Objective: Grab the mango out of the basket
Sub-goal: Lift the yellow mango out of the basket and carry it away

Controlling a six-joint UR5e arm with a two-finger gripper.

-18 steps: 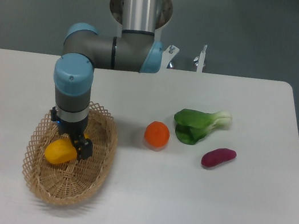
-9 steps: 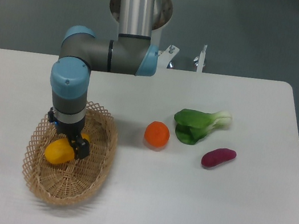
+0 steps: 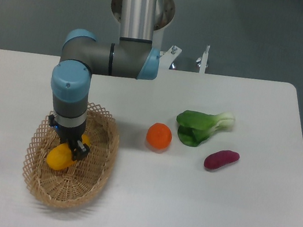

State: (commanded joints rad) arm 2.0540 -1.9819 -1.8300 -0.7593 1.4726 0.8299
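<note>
Since a second ago, the arm's blue elbow is sitting a little more to the left, and the gripper is reaching lower in the basket, closer to the woven floor. The gripper is reaching straight down into the basket, and its dark fingers are pressing around the top right end of the mango. It is looking like the fingers are closed on the fruit, but the wrist is hiding much of them, so the hold is hard to see well.

The mango is smooth, shiny and yellow-orange, shaped like a long egg. The basket is tan and oval, made of woven wicker, with a lacy rim full of little holes that is spreading outward. It is sitting on the left part of the white table.

Well to the right of the basket, a round orange with a bumpy skin is resting on the table. Just beside it, a leafy bok choy is lying with dark green leaves and a pale stalk. Near that, a small purple sweet potato is lying, fat in the middle and thin at the ends.
</note>
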